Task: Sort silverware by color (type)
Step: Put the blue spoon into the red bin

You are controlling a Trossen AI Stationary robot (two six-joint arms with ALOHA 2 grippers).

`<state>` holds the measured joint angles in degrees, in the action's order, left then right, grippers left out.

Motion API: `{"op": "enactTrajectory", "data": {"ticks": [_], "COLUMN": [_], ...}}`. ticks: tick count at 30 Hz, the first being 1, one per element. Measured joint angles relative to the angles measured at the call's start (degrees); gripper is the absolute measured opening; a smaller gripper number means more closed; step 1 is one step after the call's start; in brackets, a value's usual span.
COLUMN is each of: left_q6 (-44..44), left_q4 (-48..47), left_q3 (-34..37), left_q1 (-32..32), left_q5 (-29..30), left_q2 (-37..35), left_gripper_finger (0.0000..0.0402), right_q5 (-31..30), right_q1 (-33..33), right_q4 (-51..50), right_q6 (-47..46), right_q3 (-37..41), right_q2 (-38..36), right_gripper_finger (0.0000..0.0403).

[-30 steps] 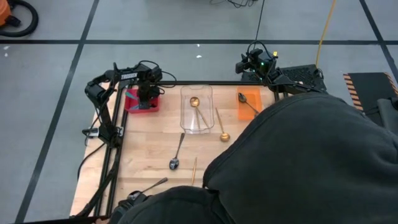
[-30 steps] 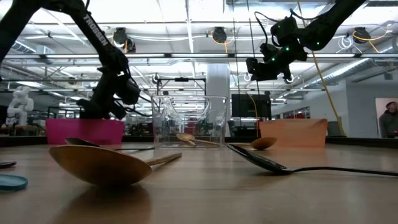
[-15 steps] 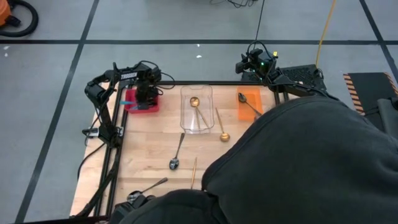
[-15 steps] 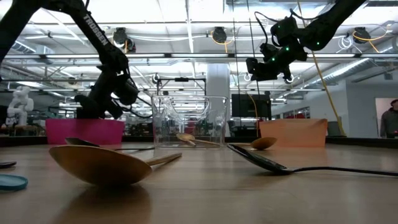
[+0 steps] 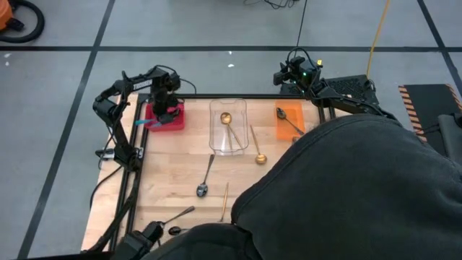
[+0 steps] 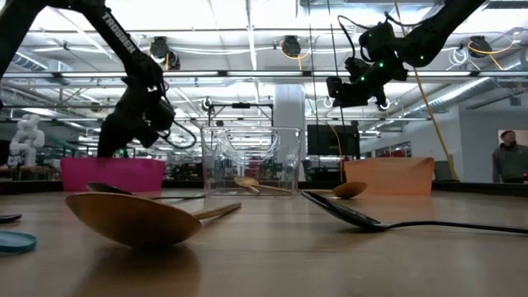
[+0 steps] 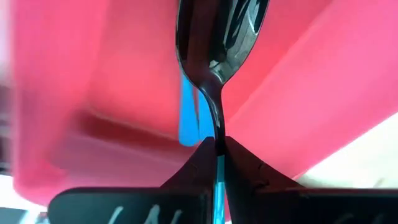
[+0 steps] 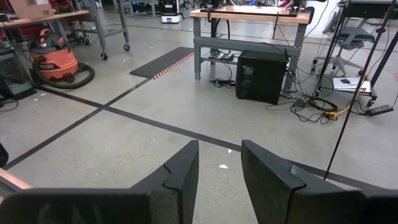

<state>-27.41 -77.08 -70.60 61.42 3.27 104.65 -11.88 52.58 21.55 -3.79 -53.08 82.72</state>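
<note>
My left gripper [image 5: 164, 110] hangs over the pink tray [image 5: 173, 123] at the table's far left, shut on a dark-bowled spoon with a light blue handle [image 5: 147, 123]. My right gripper [image 5: 284, 74] waits open and holding nothing above the table's far edge. A gold spoon [image 5: 227, 120] lies in the clear container [image 5: 228, 141]. A dark spoon [image 5: 289, 121] lies in the orange tray [image 5: 283, 131]. On the wood lie a gold spoon [image 5: 257, 147], a dark spoon [image 5: 205, 178], a gold handle [image 5: 226, 198] and another dark spoon [image 5: 178, 214]. My left gripper pinches the spoon between its two fingers [image 7: 198, 163] where the dark neck meets the blue handle [image 7: 218, 144]. The fingers come steeply from above and lie along the spoon. The bowl [image 7: 217, 37] points ahead of the fingertips toward the pink tray's floor; whether it touches it I cannot tell.
A person in a dark hooded top [image 5: 346, 195] leans over the table's near right part and hides it. Another light blue strip [image 7: 188, 118] shows in the pink tray behind the held spoon. Bare wood lies between the trays and the near spoons.
My left gripper has risen a little and gone toward the table's left edge over the pink tray, and its wrist has rolled. The spoon's blue handle now sticks out further to the gripper's left than a second ago.
</note>
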Motion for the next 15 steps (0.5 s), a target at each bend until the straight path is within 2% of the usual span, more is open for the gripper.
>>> {"op": "enactTrajectory", "data": {"ticks": [10,15], "left_q6": [8.32,5.49], "left_q4": [0.15,-0.97], "left_q3": [-3.16,-3.16], "left_q1": [6.08,6.94], "left_q5": [-10.03,-11.26], "left_q2": [-0.25,-0.25], "left_gripper_finger": [0.0015,0.0015], "right_q5": [0.0,0.0], "right_q1": [0.0,0.0], "right_q4": [-0.01,-0.01], "right_q6": [0.01,-0.01], "right_q3": [0.0,0.0], "right_q2": [0.0,0.0], "right_gripper_finger": [0.0114,0.0114]}}
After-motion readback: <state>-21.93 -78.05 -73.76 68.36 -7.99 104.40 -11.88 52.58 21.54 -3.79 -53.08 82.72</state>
